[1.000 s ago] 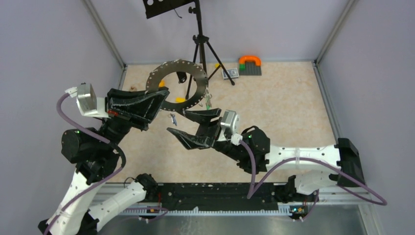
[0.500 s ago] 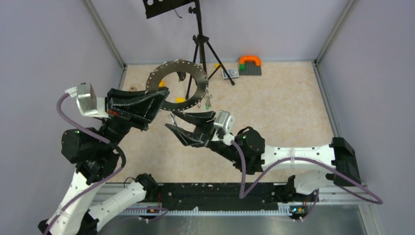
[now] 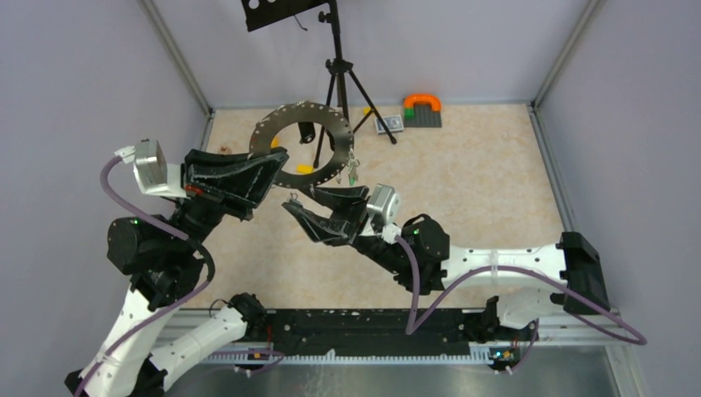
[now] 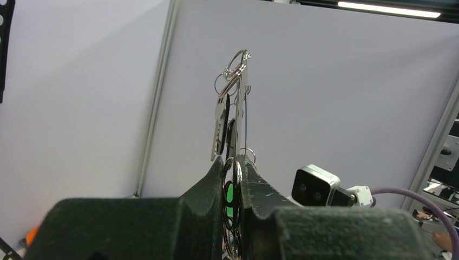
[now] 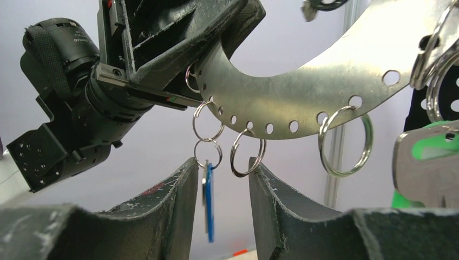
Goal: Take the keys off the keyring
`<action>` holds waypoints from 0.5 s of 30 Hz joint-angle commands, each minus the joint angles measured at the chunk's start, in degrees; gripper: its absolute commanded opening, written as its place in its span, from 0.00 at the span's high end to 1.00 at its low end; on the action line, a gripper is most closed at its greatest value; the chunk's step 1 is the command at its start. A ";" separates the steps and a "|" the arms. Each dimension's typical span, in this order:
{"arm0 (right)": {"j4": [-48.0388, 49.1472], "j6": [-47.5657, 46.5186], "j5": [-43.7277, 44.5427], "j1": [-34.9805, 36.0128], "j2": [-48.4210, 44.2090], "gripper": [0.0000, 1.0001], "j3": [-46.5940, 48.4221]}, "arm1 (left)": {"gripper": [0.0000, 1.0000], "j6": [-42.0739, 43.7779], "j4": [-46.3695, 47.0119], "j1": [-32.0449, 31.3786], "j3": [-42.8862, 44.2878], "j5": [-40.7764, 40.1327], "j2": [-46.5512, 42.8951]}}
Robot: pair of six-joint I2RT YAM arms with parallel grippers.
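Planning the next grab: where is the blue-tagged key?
Right wrist view: the blue-tagged key hangs on small rings from the keyring, between the right gripper's jaws.

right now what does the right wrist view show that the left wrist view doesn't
Only the right wrist view: the flat holed face of the keyring, the blue-tagged key hanging between the fingers of the open right claw, the green-tagged key at the right edge, and the left claw clamped on the ring's rim.
Only the left wrist view: the ring edge-on, a silver key hanging beside it, and a white camera module beyond.
Both: the keyring and its small split rings.
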 commanded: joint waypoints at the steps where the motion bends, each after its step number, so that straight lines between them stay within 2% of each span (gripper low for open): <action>1: 2.63 -0.25 0.45 0.94 0.20 0.61 2.70 | 0.99 -0.99 4.67 -0.17 0.04 -0.30 -0.70; 9: 2.46 -0.01 0.77 0.95 0.56 0.70 2.77 | 0.99 -1.08 5.08 -0.18 -0.09 -0.21 -0.52; 15: 2.32 0.27 0.90 0.93 0.26 0.80 2.51 | 0.98 -1.08 5.08 -0.17 -0.08 -0.39 -0.65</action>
